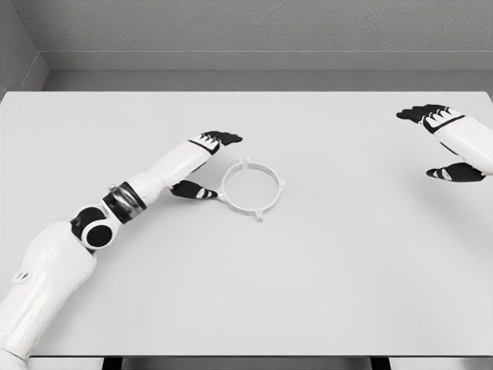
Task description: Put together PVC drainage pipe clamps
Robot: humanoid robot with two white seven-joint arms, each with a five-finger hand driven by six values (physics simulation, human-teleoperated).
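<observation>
- A thin white plastic ring with four small tabs around its rim, the pipe clamp ring (253,186), lies flat on the pale grey table (323,293), almost exactly at the frame's centre.
- The left hand (206,163), white with black fingers, sits just left of the ring. Its fingers (223,138) reach out above the ring's upper-left rim and its thumb (192,190) lies by the lower-left rim, at or almost at the rim; contact cannot be told. The hand is spread and grips nothing.
- The ring therefore lies to the right of the left hand, partly within the gap between fingers and thumb. Being round, it has no long axis; the tabs point roughly up, down, left and right.
- The right hand (451,146) is at the far right of the frame, well apart from the ring, relaxed and holding nothing.
- The left hand is clearly nearer, so the grasp likely falls to it.
- Bare table surrounds the ring on all sides, with every edge well away. No second clamp part is visible.
</observation>
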